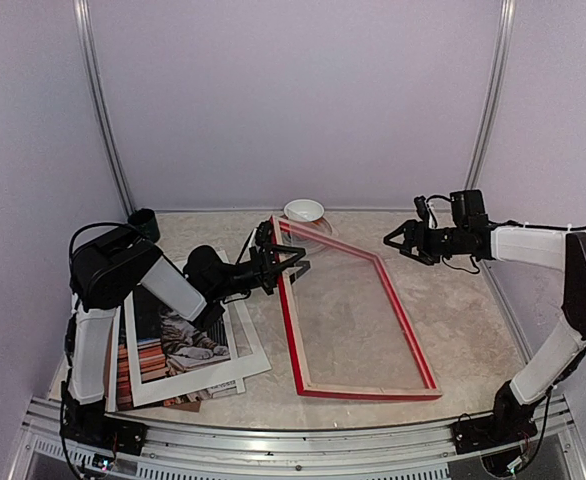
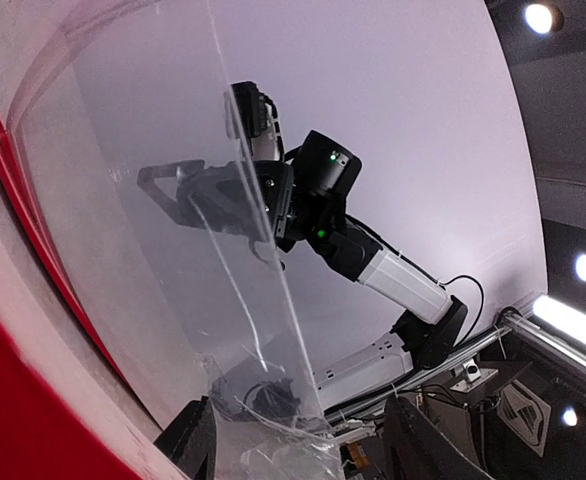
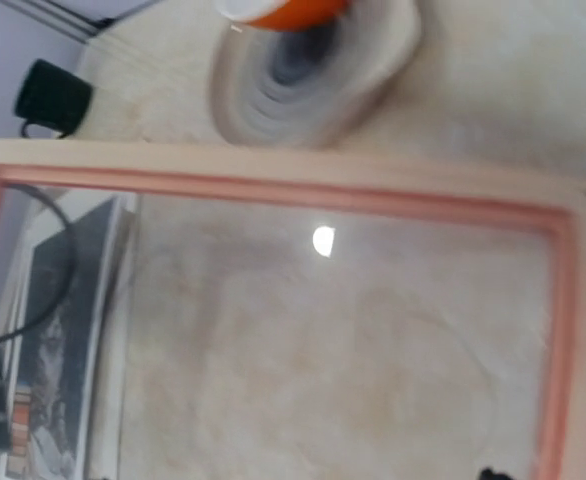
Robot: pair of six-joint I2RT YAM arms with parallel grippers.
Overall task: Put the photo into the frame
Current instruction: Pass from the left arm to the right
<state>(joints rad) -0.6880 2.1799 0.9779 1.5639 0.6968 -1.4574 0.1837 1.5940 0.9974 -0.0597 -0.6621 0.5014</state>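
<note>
Photo (image 1: 178, 345): lies flat below my left arm, under the white mat (image 1: 235, 352), long axis running away from me.
Left gripper (image 1: 278, 262): part open, at the frame's far-left corner.
Right gripper (image 1: 395, 240): jaws spread, empty (hovering beyond the frame's far-right corner).

Count, overhead view. Frame (image 1: 361, 320): one, red, centre of picture. Photo (image 1: 178, 345): one, cat print, lower left. White mat border (image 1: 235, 345): one, lying over the photo. Brown board (image 1: 178, 404): one, edge showing under the stack at lower left. Bowl (image 1: 304, 211): one, white, top centre. Dark cup (image 1: 144, 224): one, upper left. Arms: two, each with one gripper, left gripper (image 1: 285, 262) and right gripper (image 1: 397, 240). Worktop (image 1: 473, 330): one.
</note>
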